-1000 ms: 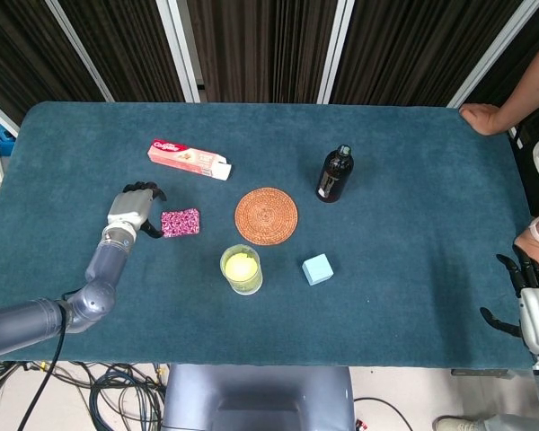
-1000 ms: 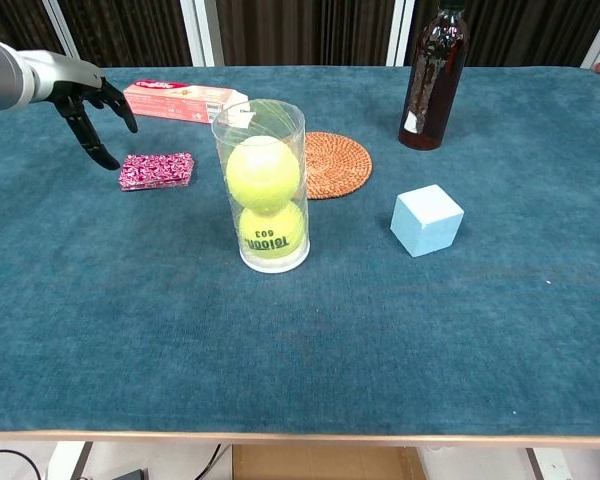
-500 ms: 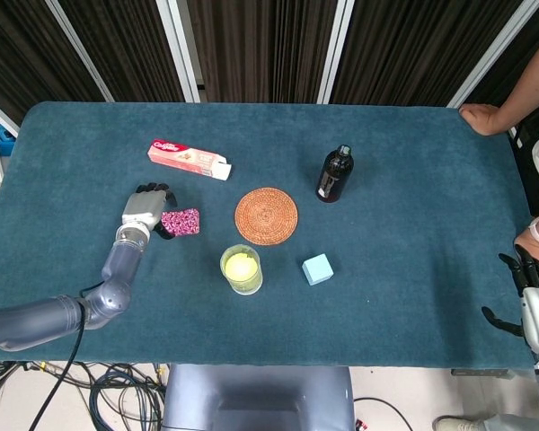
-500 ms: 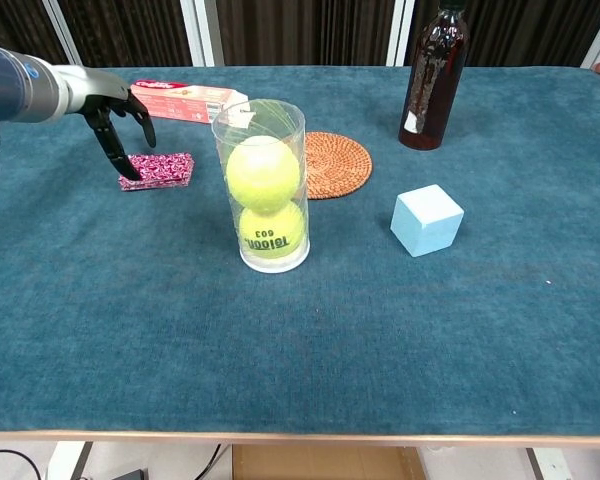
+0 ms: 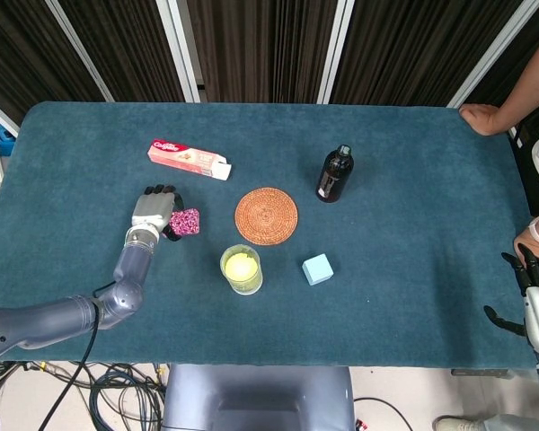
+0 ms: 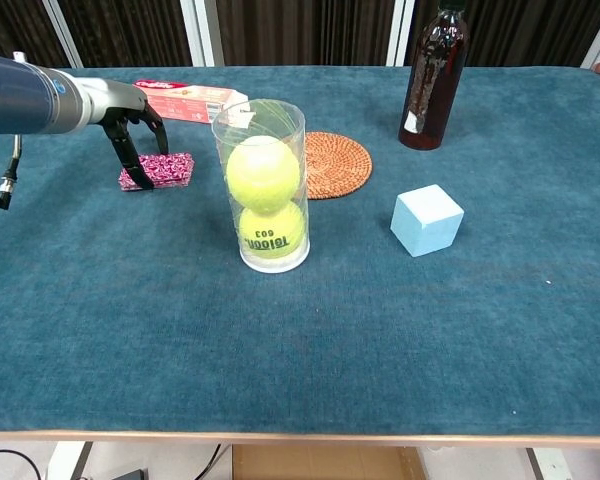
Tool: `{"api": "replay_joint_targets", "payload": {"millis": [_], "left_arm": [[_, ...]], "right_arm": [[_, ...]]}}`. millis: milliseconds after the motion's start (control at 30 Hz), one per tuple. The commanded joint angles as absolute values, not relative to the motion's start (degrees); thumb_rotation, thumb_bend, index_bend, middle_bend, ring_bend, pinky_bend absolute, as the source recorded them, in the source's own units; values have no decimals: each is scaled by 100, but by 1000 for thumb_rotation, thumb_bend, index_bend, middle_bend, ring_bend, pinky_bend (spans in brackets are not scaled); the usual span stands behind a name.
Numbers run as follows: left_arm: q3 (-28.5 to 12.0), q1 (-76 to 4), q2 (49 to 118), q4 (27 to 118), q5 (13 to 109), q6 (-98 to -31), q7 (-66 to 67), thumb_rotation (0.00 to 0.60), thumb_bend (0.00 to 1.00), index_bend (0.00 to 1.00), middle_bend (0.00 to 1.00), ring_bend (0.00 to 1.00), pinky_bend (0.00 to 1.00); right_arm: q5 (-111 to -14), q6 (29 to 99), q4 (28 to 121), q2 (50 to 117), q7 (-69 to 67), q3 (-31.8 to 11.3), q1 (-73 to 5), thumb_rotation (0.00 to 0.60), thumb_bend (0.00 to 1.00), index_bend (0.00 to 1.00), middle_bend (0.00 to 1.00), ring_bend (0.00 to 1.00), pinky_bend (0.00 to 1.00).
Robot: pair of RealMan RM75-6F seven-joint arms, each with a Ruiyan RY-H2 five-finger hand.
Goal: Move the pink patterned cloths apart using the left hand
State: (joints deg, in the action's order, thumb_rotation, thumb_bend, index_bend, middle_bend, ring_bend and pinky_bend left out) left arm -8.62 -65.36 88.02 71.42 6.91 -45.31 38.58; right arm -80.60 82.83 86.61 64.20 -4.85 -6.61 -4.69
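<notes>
One stack of pink patterned cloths point(image 6: 160, 170) lies on the blue table point(image 5: 413, 296), and how many cloths are in it I cannot tell; it looks like a small, flat, folded bundle with a busy pink, dark and white print. The left hand point(image 5: 157, 211) is over the stack's left part, its dark fingers point(image 6: 132, 160) spread and pointing down, their tips at the stack's near and far edges; whether they press it or pinch it I cannot tell. Just beyond the fingers lies one toothpaste box point(image 5: 189, 159). To the right of the fingers, past the stack, stand one clear tube point(image 6: 263, 190) holding two yellow tennis balls, one woven coaster point(image 5: 266, 215), one pale blue cube point(image 6: 426, 220) and one dark bottle point(image 5: 335, 173). The right hand point(image 5: 536, 301) hangs off the table's near right corner, well apart from everything, fingers loosely spread and holding nothing.
</notes>
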Motion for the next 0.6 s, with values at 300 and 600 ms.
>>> {"api": "replay_joint_targets", "payload": {"millis": [300,600], "left_arm": [[-902,-6546,8864,7041,605,-4516,3948,600,163,423,177,0,0],[-915,-6547,8890,6996,549,-4522,4027,600,163,437,179,0,0]], "right_arm": [[-8041,8258,8656,6421,-482,-667,-476,600,182,132,7,72,193],[-8015,8230,8673,6421,-457,-671,-483,600,182,131,7,71,193]]}}
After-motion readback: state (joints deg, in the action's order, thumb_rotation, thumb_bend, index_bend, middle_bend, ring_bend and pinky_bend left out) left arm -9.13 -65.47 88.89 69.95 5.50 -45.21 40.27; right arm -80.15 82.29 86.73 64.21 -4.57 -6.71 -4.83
